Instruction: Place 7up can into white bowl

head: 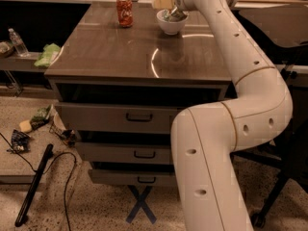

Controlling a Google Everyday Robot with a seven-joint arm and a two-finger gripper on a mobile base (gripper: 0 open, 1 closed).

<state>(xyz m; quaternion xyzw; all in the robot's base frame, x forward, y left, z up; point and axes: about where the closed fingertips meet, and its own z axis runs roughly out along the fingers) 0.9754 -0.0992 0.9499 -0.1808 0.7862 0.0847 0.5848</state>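
Observation:
The white bowl point(171, 26) stands at the far right of the wooden table top. A silver and green shape, the 7up can point(174, 15), sits in the bowl's mouth and rises a little above the rim. My gripper point(164, 3) is at the end of the long white arm, right above the bowl's left rim and close to the can. I cannot tell whether it touches the can.
A red-orange soda can point(124, 11) stands upright at the far middle of the table point(120, 57), left of the bowl. Drawers point(139, 117) are below. A water bottle point(18, 42), a green cloth point(48, 54), cables and litter lie to the left.

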